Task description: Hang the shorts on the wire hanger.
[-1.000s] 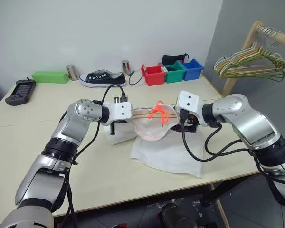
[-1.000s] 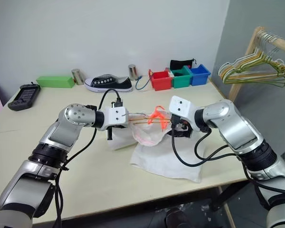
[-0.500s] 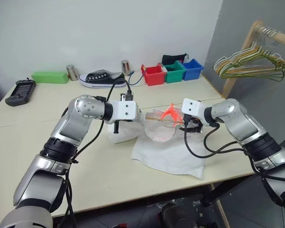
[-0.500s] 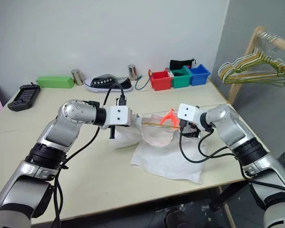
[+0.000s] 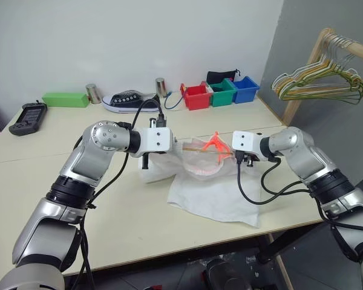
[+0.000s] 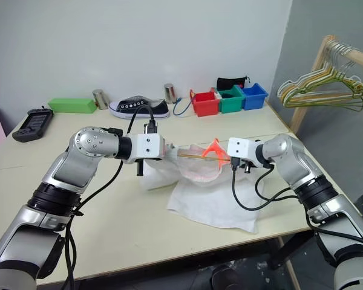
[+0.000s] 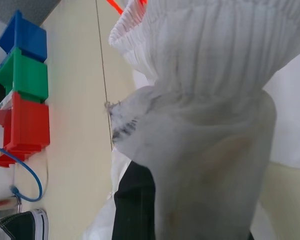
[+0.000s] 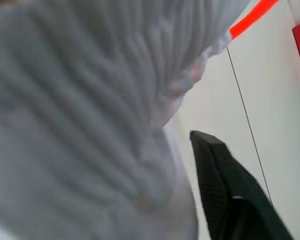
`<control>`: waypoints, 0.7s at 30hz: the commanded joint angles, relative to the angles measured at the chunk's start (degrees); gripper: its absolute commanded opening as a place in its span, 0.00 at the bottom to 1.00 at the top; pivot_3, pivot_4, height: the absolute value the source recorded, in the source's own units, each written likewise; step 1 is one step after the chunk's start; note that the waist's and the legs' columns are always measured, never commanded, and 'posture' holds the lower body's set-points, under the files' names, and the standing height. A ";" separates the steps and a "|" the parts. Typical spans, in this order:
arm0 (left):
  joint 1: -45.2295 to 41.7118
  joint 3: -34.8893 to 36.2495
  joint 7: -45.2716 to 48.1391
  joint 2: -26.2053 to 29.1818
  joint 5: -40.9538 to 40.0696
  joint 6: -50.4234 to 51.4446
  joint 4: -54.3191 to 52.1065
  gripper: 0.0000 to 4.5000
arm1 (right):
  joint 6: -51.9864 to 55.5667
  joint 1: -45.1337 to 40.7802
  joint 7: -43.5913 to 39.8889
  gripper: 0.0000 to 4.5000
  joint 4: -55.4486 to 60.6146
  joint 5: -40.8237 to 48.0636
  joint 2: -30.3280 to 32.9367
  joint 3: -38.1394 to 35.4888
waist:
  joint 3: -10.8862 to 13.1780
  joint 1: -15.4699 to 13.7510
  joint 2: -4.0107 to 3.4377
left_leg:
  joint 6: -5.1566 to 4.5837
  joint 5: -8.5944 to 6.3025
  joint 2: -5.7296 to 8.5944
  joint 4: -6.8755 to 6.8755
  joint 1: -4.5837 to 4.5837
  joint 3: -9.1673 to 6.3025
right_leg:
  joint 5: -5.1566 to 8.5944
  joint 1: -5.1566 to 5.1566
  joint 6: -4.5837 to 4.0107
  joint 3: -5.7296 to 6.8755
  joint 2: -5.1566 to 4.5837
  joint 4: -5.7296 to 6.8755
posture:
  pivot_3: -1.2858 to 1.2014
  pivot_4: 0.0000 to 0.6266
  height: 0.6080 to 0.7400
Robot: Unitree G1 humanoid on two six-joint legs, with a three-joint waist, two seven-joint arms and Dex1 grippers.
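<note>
Overall light: you get a bright, even, soft room light in both eye views, with nothing lost in darkness.
Source: it seems to come from above; the lamp itself you cannot see.
Shadows: only faint, soft ones lie on the table [image 5: 60, 175] under the arms and beside the shorts [image 5: 215, 193].
Glare: you see small highlights on the arms' silver shells; the pale wall [image 5: 139, 42] is bright but not washed out.
Eye views: sharp across the table, with a slight bending of lines toward the edges.
Left wrist view: the cloth close to the lens is soft; the coloured bins [image 7: 22, 85] are clearer.
Right wrist view: the white cloth is heavily blurred, its folds smeared.
</note>
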State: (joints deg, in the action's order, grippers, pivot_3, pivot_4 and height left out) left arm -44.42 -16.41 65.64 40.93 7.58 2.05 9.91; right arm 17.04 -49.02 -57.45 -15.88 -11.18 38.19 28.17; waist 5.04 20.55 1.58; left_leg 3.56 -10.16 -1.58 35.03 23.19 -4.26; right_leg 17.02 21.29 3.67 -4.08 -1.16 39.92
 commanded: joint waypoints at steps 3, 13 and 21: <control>-3.48 3.04 0.07 -0.28 -2.82 -0.45 0.00 0.00 | 0.13 -0.27 0.52 0.00 -0.06 -0.96 -0.49 -2.40 | 0.00 0.02 0.00 | 0.00 0.00 0.00 0.00 -0.01 0.00 | 0.00 0.00 0.00 0.00 0.00 0.00 | 0.42 0.00 1.00; -3.79 3.26 -0.31 -0.11 -2.82 -2.81 1.85 0.00 | 1.06 0.40 1.89 0.00 -0.19 -0.83 -1.28 -4.61 | 0.00 0.03 0.00 | 0.00 0.00 0.00 -0.01 -0.11 0.01 | 0.00 -0.09 0.00 -0.01 0.00 0.00 | 0.42 0.00 1.00; -8.12 5.85 2.71 -0.47 -8.23 -4.43 5.81 0.27 | -1.39 0.09 0.22 0.00 -1.92 -1.90 0.48 -4.94 | 0.00 -0.01 0.00 | 0.00 0.00 0.01 -0.01 -0.12 0.01 | 0.00 -0.12 0.00 -0.01 0.00 -0.01 | 0.42 0.00 1.00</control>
State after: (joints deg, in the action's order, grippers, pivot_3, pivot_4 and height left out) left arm -49.24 -13.91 67.21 40.18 2.49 -1.31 16.42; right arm 16.56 -47.97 -57.37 -17.83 -12.43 37.66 25.68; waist 5.05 20.54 1.58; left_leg 3.57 -10.16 -1.57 35.03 23.06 -4.24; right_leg 17.02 21.17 3.67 -4.09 -1.17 39.91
